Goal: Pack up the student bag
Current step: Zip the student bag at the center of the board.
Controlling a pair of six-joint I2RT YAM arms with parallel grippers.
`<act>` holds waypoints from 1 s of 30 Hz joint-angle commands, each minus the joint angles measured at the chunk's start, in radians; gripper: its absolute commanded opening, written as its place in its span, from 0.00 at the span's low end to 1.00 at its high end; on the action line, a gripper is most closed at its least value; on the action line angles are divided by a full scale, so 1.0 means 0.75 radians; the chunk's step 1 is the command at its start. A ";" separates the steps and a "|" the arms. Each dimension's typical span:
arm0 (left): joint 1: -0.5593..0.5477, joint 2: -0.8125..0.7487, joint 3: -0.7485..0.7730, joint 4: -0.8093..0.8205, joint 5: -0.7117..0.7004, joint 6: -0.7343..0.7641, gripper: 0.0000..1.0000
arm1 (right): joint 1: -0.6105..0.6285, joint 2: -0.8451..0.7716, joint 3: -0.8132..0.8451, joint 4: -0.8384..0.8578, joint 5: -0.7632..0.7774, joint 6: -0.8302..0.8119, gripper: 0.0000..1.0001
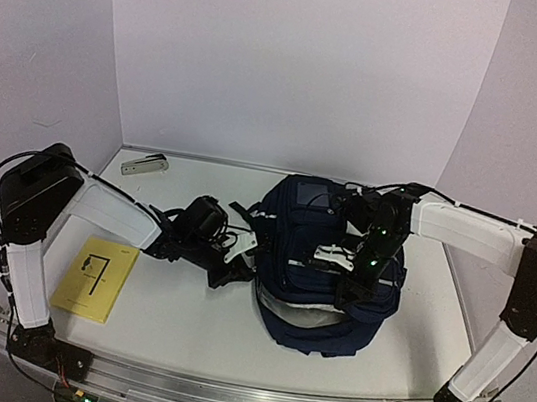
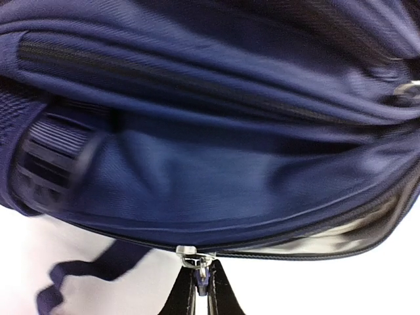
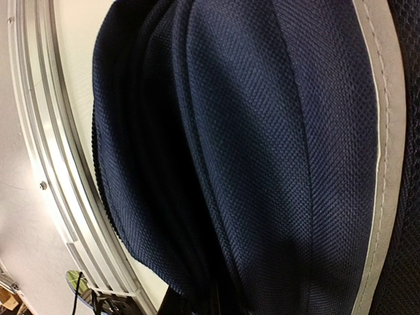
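- The bag (image 1: 307,318) lies on the table (image 1: 198,337), right of centre, with the left gripper (image 1: 237,262) at its left flank and the right gripper (image 1: 351,289) set down on its top.
- In the left wrist view, the left fingers (image 2: 220,295) are seen clenched together, with the zip pull (image 2: 192,256) nipped between their tips.
- The zip (image 2: 295,252) that the pull belongs to runs along the bag's lower edge, just ahead of the left fingertips and off to their right.
- Beyond the left fingertips the view is filled by folds of navy fabric; a second, dark zip line (image 2: 131,69) is seen further up.
- A navy strap (image 2: 85,272) trails on the table to the left of the left fingers.
- The right gripper is closed. Its fingers are hidden in shadow at the foot of the right wrist view, so whether fabric is pinched between them cannot be told.
- Ahead of the right gripper, navy mesh with a grey trim (image 3: 387,131) is seen close up, and the table's metal rail (image 3: 39,151) curves past to one side.
- A yellow booklet (image 1: 95,278) lies flat on the table to the left of the left gripper, beside that arm.
- A small grey object (image 1: 144,164), too small to identify, lies well apart from both grippers near the far wall.
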 commanded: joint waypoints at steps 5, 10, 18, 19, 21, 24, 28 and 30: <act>-0.180 -0.122 -0.093 0.045 -0.057 -0.144 0.00 | -0.003 0.125 0.092 0.155 -0.064 0.205 0.00; -0.303 -0.141 -0.075 0.034 -0.111 -0.187 0.00 | 0.000 0.191 0.144 0.218 -0.144 0.306 0.00; -0.254 -0.308 -0.185 0.164 -0.145 -0.262 0.00 | 0.097 0.265 0.231 0.164 -0.384 0.301 0.46; -0.236 -0.316 -0.186 0.146 -0.146 -0.259 0.00 | 0.099 0.270 0.265 0.134 -0.429 0.291 0.52; -0.195 -0.330 -0.194 0.114 -0.148 -0.255 0.00 | 0.099 0.276 0.351 0.076 -0.457 0.275 0.57; -0.116 -0.372 -0.222 0.098 -0.115 -0.256 0.00 | 0.098 0.266 0.465 0.053 -0.430 0.286 0.60; -0.049 -0.423 -0.245 0.070 -0.127 -0.191 0.00 | 0.098 0.309 0.629 0.072 -0.329 0.356 0.62; -0.047 -0.429 -0.238 0.037 -0.138 -0.156 0.00 | 0.097 0.378 0.749 0.092 -0.255 0.422 0.59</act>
